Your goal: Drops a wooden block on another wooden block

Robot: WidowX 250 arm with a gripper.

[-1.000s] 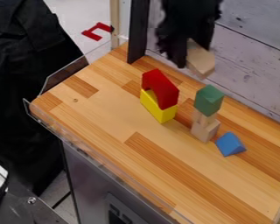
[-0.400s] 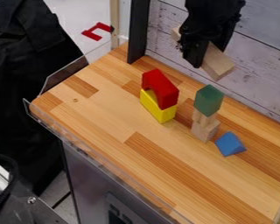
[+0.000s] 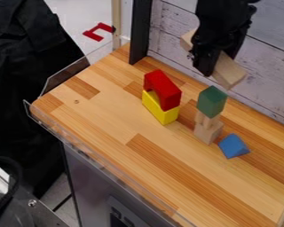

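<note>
The black gripper (image 3: 214,66) hangs from the top edge, right of centre, above the back of the table. It is shut on a long plain wooden block (image 3: 230,72), whose ends stick out on both sides, the right end lower. Just below that end stands a stack: a green block (image 3: 212,101) on top of light wooden pieces (image 3: 207,128). The held block and the green block look close in the view; whether they touch, I cannot tell.
Left of the stack, a red arch (image 3: 162,89) rests on a yellow block (image 3: 160,108). A blue triangular block (image 3: 233,146) lies right of the stack. A dark post (image 3: 140,32) rises at the wooden table's (image 3: 108,117) back corner, beside a plank wall.
The gripper has moved right and slightly down with the long wooden block, which came from behind the stack's left toward above it. The blocks on the table have kept their places.
</note>
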